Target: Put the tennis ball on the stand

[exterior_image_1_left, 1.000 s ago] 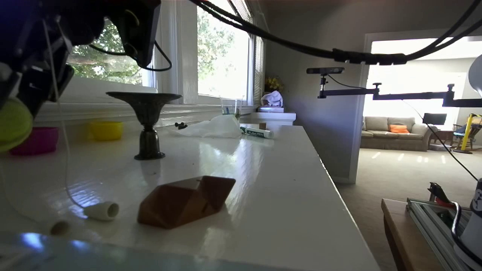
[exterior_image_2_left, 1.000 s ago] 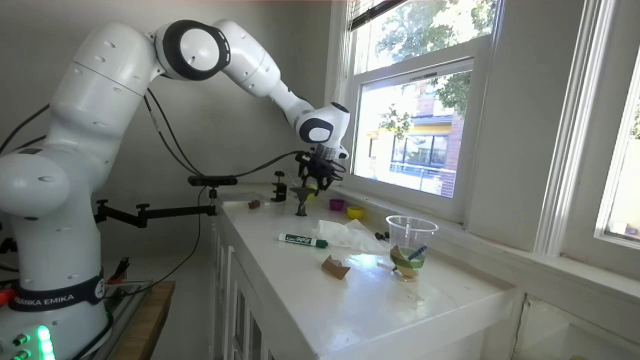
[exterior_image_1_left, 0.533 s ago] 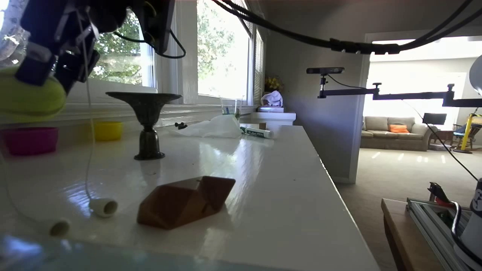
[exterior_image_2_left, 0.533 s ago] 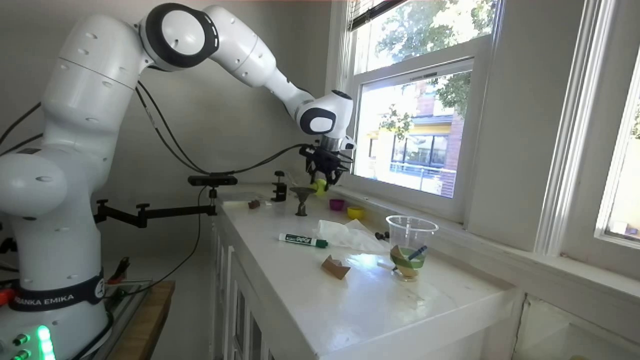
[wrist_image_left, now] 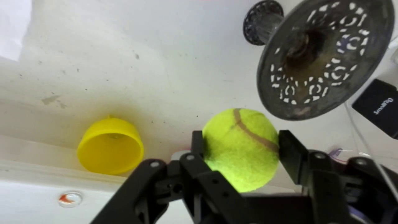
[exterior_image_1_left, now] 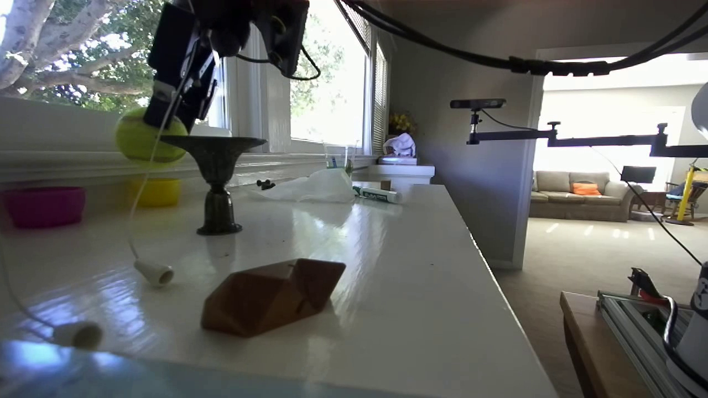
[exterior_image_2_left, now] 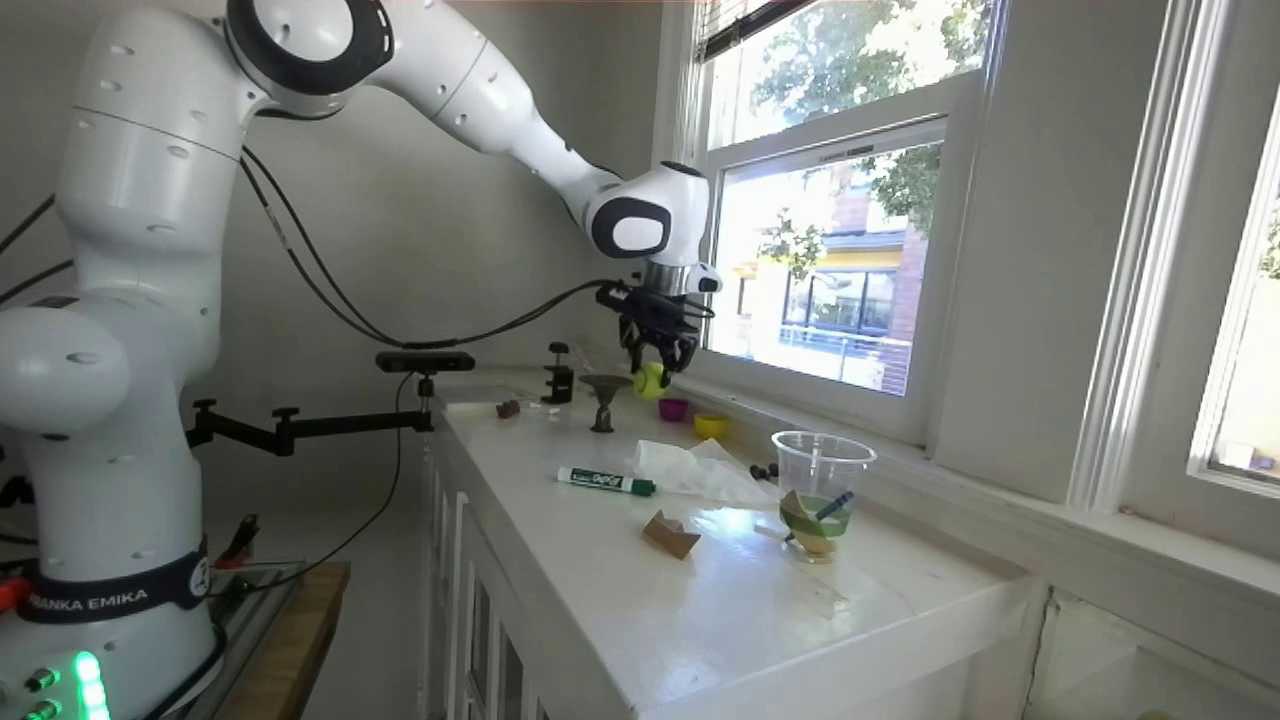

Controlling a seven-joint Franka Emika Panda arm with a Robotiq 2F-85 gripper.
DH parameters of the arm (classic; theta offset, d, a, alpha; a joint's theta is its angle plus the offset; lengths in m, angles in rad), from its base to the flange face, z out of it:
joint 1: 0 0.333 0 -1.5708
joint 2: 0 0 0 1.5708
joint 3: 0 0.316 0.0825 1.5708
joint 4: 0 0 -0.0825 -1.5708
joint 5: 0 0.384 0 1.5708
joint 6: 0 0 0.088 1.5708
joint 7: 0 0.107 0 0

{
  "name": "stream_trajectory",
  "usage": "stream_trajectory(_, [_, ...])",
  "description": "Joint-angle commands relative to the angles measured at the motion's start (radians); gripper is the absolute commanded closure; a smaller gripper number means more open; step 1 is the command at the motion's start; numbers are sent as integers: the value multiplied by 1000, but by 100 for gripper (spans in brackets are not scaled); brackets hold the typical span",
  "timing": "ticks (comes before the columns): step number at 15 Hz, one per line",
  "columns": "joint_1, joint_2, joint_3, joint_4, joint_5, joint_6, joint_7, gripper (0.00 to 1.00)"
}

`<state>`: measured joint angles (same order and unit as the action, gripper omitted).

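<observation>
The tennis ball (wrist_image_left: 241, 155) is yellow-green with a brownish seam. My gripper (wrist_image_left: 241, 143) is shut on it, one black finger pad on each side. The stand (wrist_image_left: 298, 59) is a dark metal pedestal with a wide pierced dish and a narrow base, upright on the white counter. The stand also shows in both exterior views (exterior_image_1_left: 215, 160) (exterior_image_2_left: 604, 400). The ball (exterior_image_1_left: 135, 141) hangs in the air beside the dish, roughly level with its rim, on the window side (exterior_image_2_left: 648, 380). In the wrist view a gap shows between ball and rim. The dish holds nothing.
A yellow bowl (wrist_image_left: 105, 137) and a magenta bowl (exterior_image_1_left: 44, 206) stand by the window ledge. White cord ends (exterior_image_1_left: 155, 272) lie near a brown faceted object (exterior_image_1_left: 271, 298). A black clamp (exterior_image_2_left: 558, 385), marker (exterior_image_2_left: 605, 480), paper (exterior_image_2_left: 690, 470) and clear cup (exterior_image_2_left: 820, 480) are around.
My gripper has carried the ball up and closer to the stand, and the arm's elbow has risen. A white cord end has moved with it. The stand has not moved.
</observation>
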<state>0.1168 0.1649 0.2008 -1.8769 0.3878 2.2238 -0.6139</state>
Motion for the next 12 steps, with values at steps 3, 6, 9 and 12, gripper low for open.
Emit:
stream_trajectory(3, [8, -118, -15, -94, -80, 21, 79, 63])
stream_trajectory(6, [19, -155, -14, -98, -129, 18, 102, 63])
stream_trajectory(9, [31, -182, -13, -94, -177, 17, 124, 63])
stream_trajectory(12, [39, -205, -13, -99, -218, 20, 144, 63])
